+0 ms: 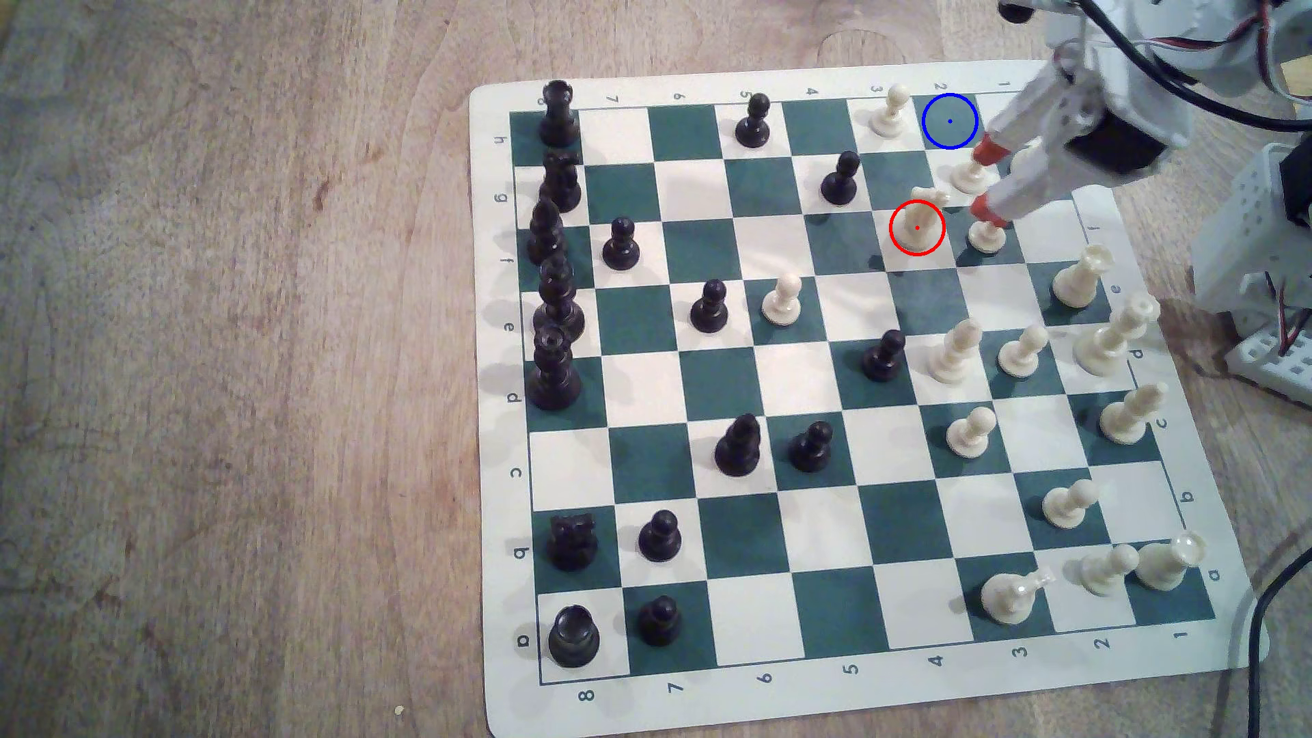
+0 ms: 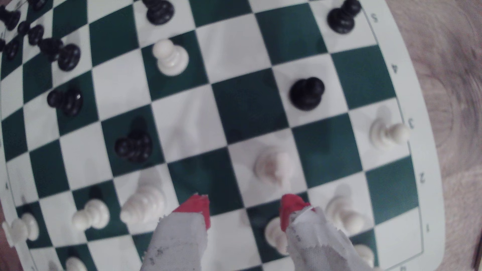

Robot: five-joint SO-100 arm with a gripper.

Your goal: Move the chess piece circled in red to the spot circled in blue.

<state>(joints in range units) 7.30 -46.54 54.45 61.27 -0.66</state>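
We are on the approach — our hand (image 1: 983, 177) spread open beside the knight (image 1: 916, 226), needing to straddle it before carrying it to the blue-ringed square (image 1: 950, 121).

Spread red-tipped fingers (image 1: 984, 179) just beside red-ringed knight (image 1: 919, 216), untouched.

The hand (image 1: 986, 179) hangs spread over the board's corner, its red tips (image 2: 289, 211) apart with nothing between them. Just ahead of it stands the white knight (image 1: 917, 226) on its red-ringed square. Two white pawns (image 1: 967, 172) (image 1: 986, 234) sit close beneath its fingers. Beyond the hand, the blue-ringed green square (image 1: 950, 121) lies bare, with another white pawn (image 1: 890, 112) just beside it. A black pawn (image 1: 840, 179) stands past the knight.
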